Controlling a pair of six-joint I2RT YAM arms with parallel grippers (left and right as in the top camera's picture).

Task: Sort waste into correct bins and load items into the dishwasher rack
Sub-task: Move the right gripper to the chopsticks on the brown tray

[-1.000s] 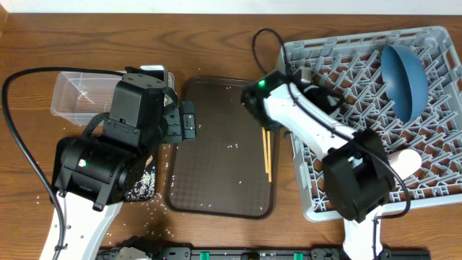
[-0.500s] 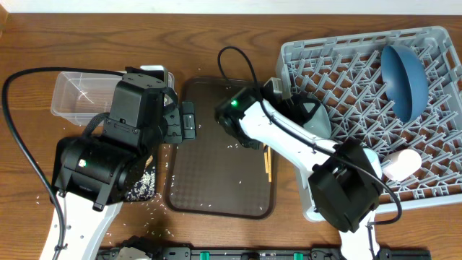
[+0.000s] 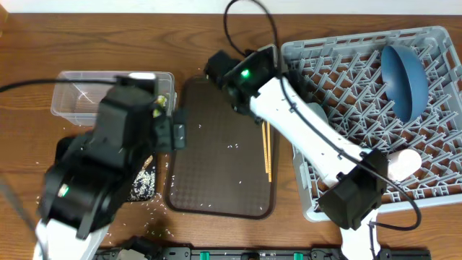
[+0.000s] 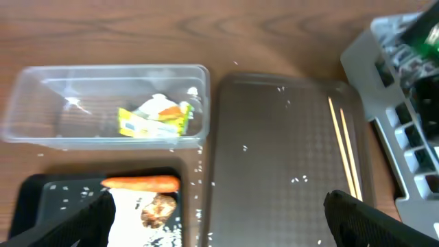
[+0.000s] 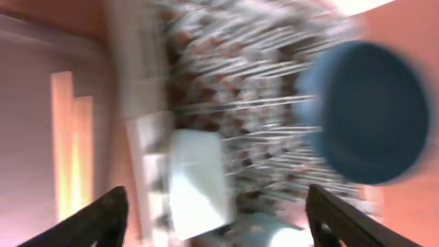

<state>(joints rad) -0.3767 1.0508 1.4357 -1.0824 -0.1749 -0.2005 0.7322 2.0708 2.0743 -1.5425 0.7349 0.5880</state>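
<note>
From above, my right arm (image 3: 310,137) reaches over the far-right part of the brown serving tray (image 3: 216,180). The chopsticks (image 3: 267,153) lie on that tray just beside the dishwasher rack (image 3: 361,43), where the blue plate (image 3: 404,79) stands on edge. My left wrist view shows my left claw (image 4: 219,209) spread wide and empty, above the wrapper (image 4: 152,122) in the clear tub (image 4: 27,110) and the carrot (image 4: 140,183) in the black tray (image 4: 34,199). My right wrist view is smeared, but my right claw (image 5: 216,199) gapes with nothing in it. I judge the thin sticks could split or skid under a flat pinch, and a swing this fast could clip the rack wall. A second ago that arm hung at the rack's edge over the sticks; it has since swung away leftward
</note>
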